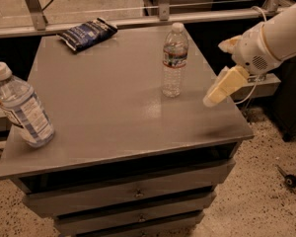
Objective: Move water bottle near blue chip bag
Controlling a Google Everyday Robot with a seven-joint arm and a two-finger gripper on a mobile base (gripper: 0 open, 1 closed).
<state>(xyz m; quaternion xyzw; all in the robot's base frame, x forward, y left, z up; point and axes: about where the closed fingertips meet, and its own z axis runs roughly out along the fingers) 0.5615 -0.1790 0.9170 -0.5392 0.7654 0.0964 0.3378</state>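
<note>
The slim clear water bottle (174, 60) with a white cap and a dark label with a red band stands upright on the grey table (113, 112), right of centre. The dark navy blue chip bag (87, 33) lies flat at the table's far left corner. My gripper (215, 73) hangs over the table's right edge, to the right of the water bottle and apart from it. Its cream fingers (222, 87) are spread open and hold nothing. The white arm (276, 36) comes in from the right.
A bigger, fatter clear bottle (20, 107) with a blue-and-white label stands tilted at the table's front left edge. The table has drawers (133, 194) below. A metal rail (153, 19) runs behind the table. A wheeled stand (292, 179) is on the floor at the right.
</note>
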